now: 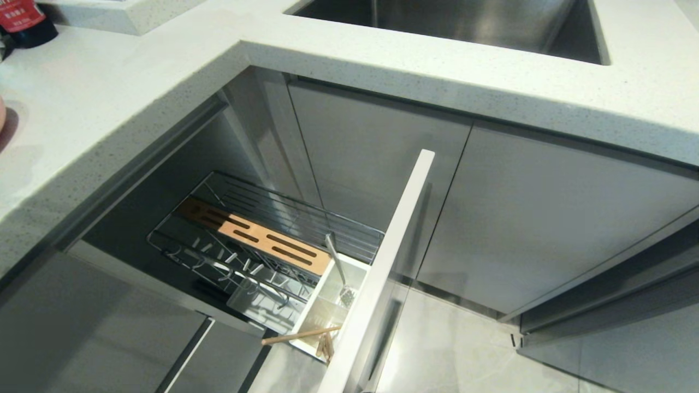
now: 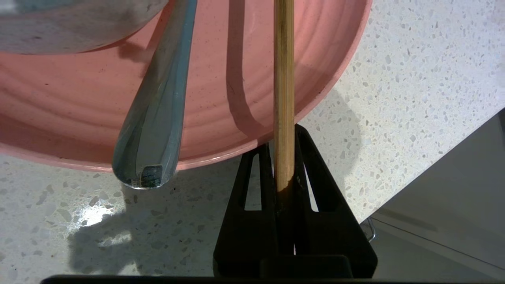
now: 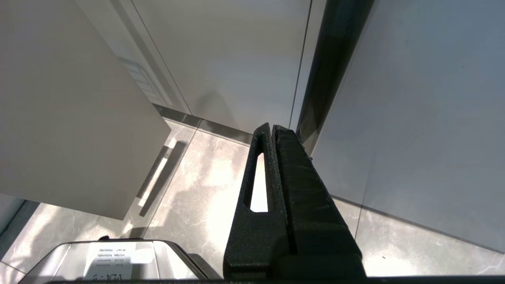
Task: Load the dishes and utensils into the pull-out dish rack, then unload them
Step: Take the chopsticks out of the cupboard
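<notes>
Countertop (image 1: pixel 464 82) of white speckled stone fills the upper part of my head view, with a steel sink (image 1: pixel 453 22) at the upper right and grey flat cabinet doors (image 1: pixel 546 218) below. In the lower left the pull-out dish rack (image 1: pixel 273 245) stands drawn out: chrome wire, a slotted wooden strip (image 1: pixel 256 240) and a white plastic caddy (image 1: pixel 333 305). A metal utensil (image 1: pixel 336 265) leans in the caddy, and one wooden chopstick (image 1: pixel 300 334) lies across its near edge.

In my left wrist view a round pale-pink plate (image 2: pixel 79 118) with fine rings lies on the speckled stone. A shiny spoon handle (image 2: pixel 154 130) sticks out over its rim. My left gripper (image 2: pixel 284 157) is clamped on a second chopstick (image 2: pixel 283 79), which reaches over the plate.

My right gripper (image 3: pixel 272 130) hangs above the pale floor tiles (image 3: pixel 197 197), fingers pressed together, holding nothing.
</notes>
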### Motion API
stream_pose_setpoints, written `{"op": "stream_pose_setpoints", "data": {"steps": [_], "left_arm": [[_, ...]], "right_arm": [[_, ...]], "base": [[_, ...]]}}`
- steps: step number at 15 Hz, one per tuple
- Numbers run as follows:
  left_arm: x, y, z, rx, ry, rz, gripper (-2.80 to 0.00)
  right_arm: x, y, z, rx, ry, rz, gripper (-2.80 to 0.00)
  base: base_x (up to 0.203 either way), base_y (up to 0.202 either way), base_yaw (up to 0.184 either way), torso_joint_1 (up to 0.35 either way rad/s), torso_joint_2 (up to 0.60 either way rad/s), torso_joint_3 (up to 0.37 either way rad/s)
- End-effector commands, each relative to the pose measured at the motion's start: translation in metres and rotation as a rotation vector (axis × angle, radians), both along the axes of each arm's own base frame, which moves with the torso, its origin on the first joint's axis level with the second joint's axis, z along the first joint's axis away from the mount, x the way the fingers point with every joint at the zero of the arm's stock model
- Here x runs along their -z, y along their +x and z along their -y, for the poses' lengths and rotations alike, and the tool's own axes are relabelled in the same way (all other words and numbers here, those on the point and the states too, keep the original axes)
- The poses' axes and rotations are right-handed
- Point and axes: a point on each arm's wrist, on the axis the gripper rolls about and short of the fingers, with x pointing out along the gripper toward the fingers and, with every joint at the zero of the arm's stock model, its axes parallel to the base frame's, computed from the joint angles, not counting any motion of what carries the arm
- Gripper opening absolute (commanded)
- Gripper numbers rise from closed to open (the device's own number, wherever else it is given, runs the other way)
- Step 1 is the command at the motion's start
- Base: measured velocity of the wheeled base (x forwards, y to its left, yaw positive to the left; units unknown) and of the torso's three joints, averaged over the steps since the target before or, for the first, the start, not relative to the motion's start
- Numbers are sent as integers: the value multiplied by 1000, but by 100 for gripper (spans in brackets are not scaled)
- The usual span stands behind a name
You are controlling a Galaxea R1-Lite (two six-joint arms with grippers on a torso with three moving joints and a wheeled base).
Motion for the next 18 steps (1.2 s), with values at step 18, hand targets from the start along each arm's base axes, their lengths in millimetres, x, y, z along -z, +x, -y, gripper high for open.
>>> {"op": "stream_pose_setpoints", "data": {"steps": [18], "left_arm": [[-36,-59,26,-43,86,218,0]], "right_arm": [[0,0,0,0,0,0,-280]], "base": [[0,0,0,0,0,0]]}}
